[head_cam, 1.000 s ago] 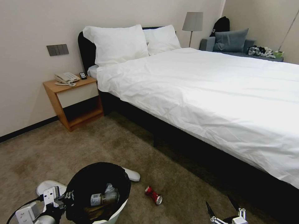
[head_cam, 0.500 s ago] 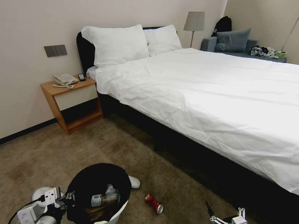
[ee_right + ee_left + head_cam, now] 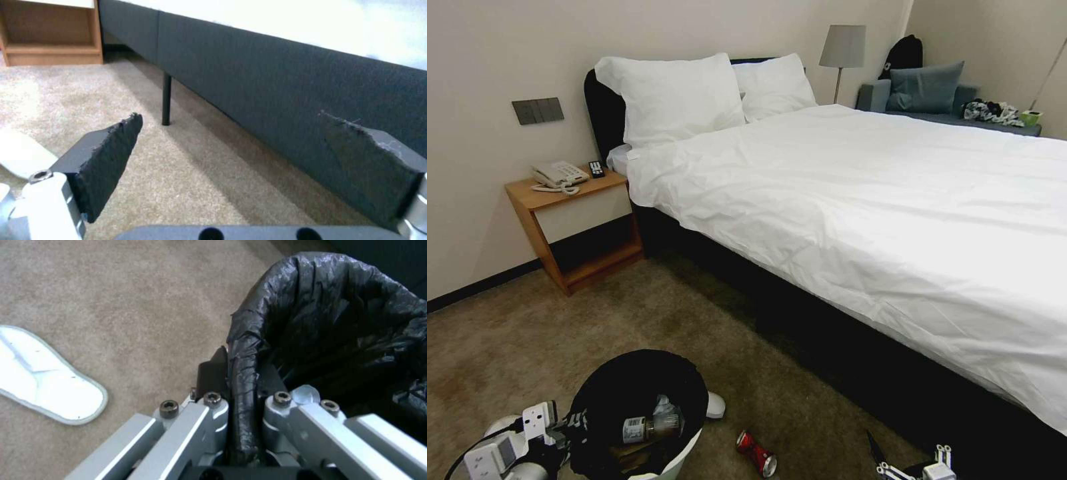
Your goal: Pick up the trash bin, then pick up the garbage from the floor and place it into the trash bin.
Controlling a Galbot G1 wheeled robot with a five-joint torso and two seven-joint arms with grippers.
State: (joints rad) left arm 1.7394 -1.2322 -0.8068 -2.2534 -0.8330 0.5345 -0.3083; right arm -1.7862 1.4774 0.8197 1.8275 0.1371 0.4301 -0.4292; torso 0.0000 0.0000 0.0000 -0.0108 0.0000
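Left gripper (image 3: pixel 242 413) clamped on trash bin (image 3: pixel 311 306) rim, apparently lifted.

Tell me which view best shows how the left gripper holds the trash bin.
The left wrist view: the left gripper is shut on the trash bin, its fingers clamped across the black-lined rim. The head view shows the top of the bin with that gripper at its side, the grip unclear. The right wrist view faces the bed frame.

The left gripper (image 3: pixel 242 396) has silver-grey linkage bars with dark hex screws, while the right gripper (image 3: pixel 240 160) carries black frayed-edged pads (image 3: pixel 111 156).
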